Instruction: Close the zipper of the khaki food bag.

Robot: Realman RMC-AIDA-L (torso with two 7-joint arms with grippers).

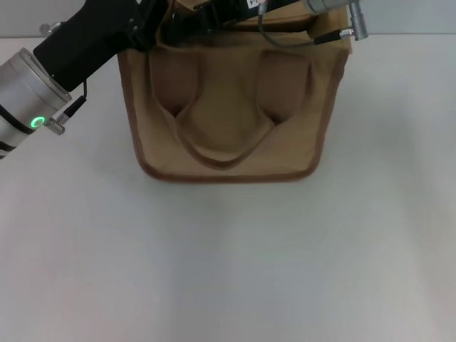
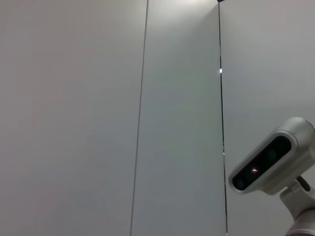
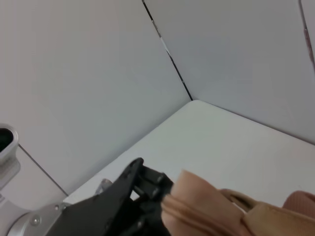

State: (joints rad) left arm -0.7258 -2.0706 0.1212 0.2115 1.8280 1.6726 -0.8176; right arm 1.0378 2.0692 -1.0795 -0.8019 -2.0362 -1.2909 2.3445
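The khaki food bag (image 1: 228,107) stands on the white table at the middle back, its looping handle (image 1: 224,153) hanging down the front. My right gripper reaches in from the right to the bag's top left corner. In the right wrist view its black fingers (image 3: 147,184) are closed against the bag's end fabric (image 3: 187,196). My left gripper is over the bag's top near that same end, mostly cut off by the picture's edge. The zipper's silver pull tab is hidden.
The white table (image 1: 228,271) stretches wide in front of the bag and to both sides. A grey panelled wall stands behind the table's far corner (image 3: 196,101). A silver camera (image 2: 268,164) on a mount shows in the left wrist view.
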